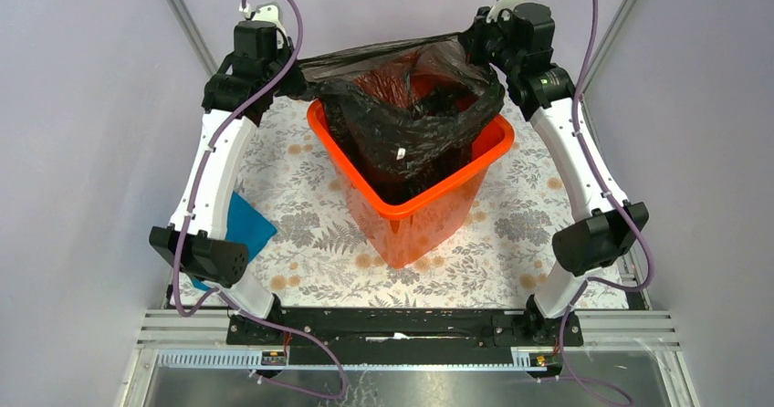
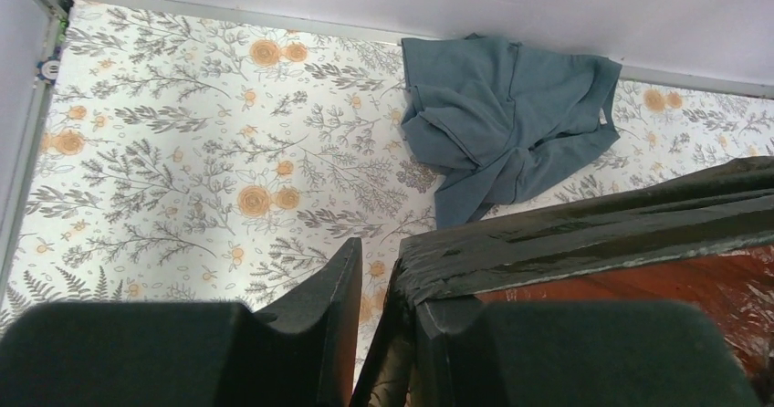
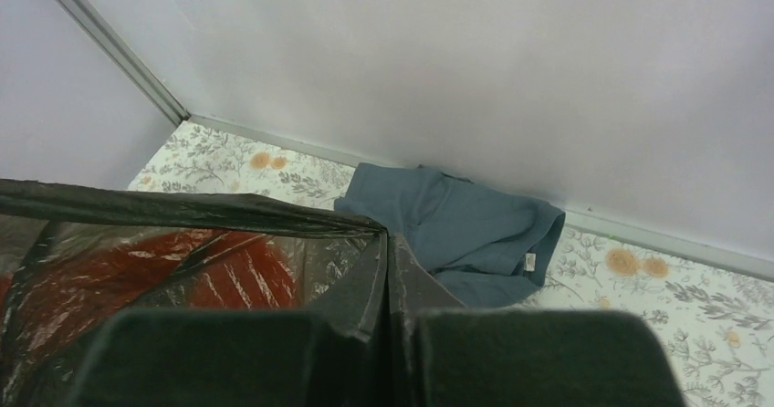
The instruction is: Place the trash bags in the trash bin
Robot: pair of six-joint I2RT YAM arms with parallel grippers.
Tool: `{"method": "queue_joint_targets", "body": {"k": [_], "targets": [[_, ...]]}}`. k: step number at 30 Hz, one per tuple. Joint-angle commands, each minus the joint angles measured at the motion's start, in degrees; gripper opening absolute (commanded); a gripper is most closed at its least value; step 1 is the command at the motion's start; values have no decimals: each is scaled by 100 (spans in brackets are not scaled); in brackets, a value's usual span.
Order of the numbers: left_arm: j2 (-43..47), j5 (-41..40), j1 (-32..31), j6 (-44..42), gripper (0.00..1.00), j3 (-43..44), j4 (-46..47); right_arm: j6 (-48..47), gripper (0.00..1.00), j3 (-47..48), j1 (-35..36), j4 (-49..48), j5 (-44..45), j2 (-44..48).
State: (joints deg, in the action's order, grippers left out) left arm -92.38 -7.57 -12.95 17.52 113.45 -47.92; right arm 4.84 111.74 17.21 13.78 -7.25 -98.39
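Observation:
The orange trash bin [image 1: 402, 208] stands mid-table with the glossy black trash bag [image 1: 411, 120] hanging inside it. The bag's upper edge is pulled taut above the bin's far side, between my two grippers. My left gripper [image 1: 294, 80] holds its left end. In the left wrist view the film [image 2: 584, 224] wraps over the right finger and fills the lower gap of the gripper [image 2: 379, 247], with a narrow slit left at the tips. My right gripper [image 3: 387, 238] is shut on the bag's edge [image 3: 183, 211]. The bin [image 3: 137, 279] shows red through the film.
A crumpled grey-blue cloth [image 2: 502, 124] lies on the floral tablecloth by the back wall, behind the bin, also seen as the cloth [image 3: 456, 229] in the right wrist view. A teal cloth [image 1: 242, 224] lies under the left arm. Grey walls close in on three sides.

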Motion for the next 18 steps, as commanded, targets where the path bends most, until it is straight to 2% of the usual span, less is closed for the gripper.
{"method": "queue_joint_targets", "body": {"k": [1, 8, 12, 16, 18], "targets": [[-28, 505, 90, 4, 26, -21, 196, 191, 0, 270, -85, 19, -242, -130], [281, 1051, 147, 81, 27, -925, 195, 195, 0, 45, -104, 552, 119, 7], [765, 1176, 223, 72, 44, -1407, 229, 169, 2, -222, -113, 709, 274, 263], [1029, 789, 267, -4, 68, -1079, -99, 166, 3, -103, -113, 811, 283, 394], [1145, 617, 267, -28, 76, -867, -280, 188, 3, -79, -118, 814, 289, 465]]}}
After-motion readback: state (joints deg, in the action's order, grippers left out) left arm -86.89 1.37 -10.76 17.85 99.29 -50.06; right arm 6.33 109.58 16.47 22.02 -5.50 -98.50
